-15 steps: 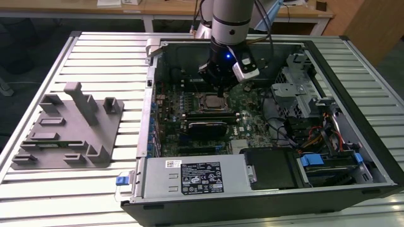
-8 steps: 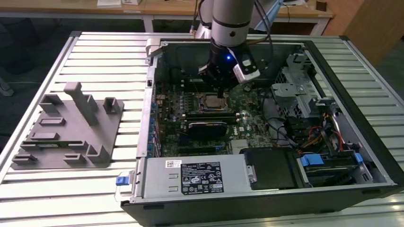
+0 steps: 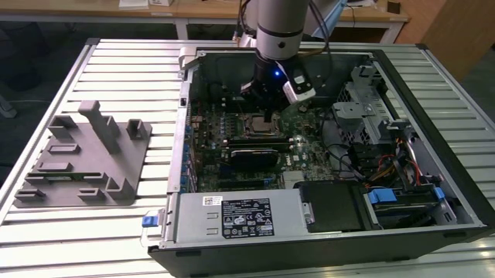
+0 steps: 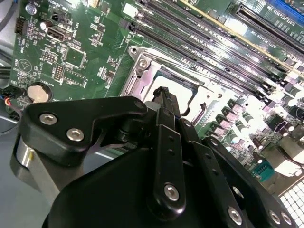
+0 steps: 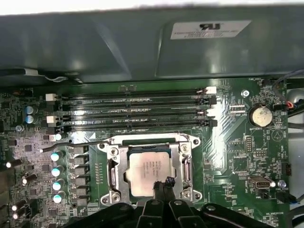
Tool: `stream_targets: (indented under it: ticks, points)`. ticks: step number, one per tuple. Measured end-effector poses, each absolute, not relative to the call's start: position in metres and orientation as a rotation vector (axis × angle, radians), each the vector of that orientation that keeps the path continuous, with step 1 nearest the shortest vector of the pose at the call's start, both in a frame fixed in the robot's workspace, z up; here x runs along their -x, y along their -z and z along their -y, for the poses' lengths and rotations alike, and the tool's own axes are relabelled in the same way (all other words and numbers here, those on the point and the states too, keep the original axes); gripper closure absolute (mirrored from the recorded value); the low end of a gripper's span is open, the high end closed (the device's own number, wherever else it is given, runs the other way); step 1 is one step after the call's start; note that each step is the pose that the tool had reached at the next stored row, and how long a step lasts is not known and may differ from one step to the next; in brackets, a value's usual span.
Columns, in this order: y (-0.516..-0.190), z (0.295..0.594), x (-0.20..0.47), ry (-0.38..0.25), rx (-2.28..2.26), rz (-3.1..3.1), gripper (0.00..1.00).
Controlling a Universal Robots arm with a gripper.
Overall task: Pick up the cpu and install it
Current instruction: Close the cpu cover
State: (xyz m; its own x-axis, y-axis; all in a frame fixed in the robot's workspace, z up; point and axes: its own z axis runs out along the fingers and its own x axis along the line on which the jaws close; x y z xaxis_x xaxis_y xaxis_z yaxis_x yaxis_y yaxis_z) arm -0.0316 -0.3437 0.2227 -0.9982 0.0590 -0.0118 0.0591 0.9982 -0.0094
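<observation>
The cpu [image 5: 148, 172], a square chip with a silvery top, lies flat inside the metal-framed socket [image 5: 113, 166] on the green motherboard. My gripper [image 5: 164, 184] hangs right over the socket, its two black fingers pressed together with nothing between them. The tips are at the cpu's edge, low over it or touching it; I cannot tell which. In the second wrist view the shut gripper [image 4: 165, 95] points down into the socket frame [image 4: 141, 66]. The exterior view has the gripper [image 3: 267, 120] inside the open computer case, above the socket [image 3: 259, 124].
A grey plastic fixture [image 3: 85, 156] sits on the slatted table at the exterior view's left. Memory slots [image 5: 133, 111] run beside the socket, with the case wall [image 5: 142, 42] beyond them. A power supply [image 3: 240, 217], drive cage [image 3: 363, 104] and cables crowd the case.
</observation>
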Motion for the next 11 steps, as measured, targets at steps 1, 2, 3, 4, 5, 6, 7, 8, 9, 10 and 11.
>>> stream_targets:
  ticks: [1, 2, 3, 4, 5, 6, 7, 8, 9, 10, 11]
  points:
    - [-0.222, 0.344, 0.032, 0.015, -0.092, -3.129, 0.89]
    - [-0.221, 0.344, 0.033, 0.016, -0.092, -3.129, 0.89]
    - [-0.221, 0.345, 0.034, 0.015, -0.092, -3.129, 0.89]
    - [-0.22, 0.345, 0.035, 0.015, -0.092, -3.129, 0.89]
    - [-0.22, 0.345, 0.036, 0.015, -0.092, -3.129, 0.89]
    - [-0.219, 0.345, 0.038, 0.015, -0.092, -3.129, 0.89]
    - [-0.219, 0.345, 0.041, 0.015, -0.092, -3.129, 0.89]
    - [-0.218, 0.345, 0.043, 0.015, -0.092, -3.129, 0.89]
    - [-0.218, 0.345, 0.044, 0.015, -0.092, -3.129, 0.89]
    - [-0.218, 0.345, 0.046, 0.015, -0.092, -3.129, 0.89]
    - [-0.217, 0.345, 0.047, 0.015, -0.092, -3.129, 0.89]
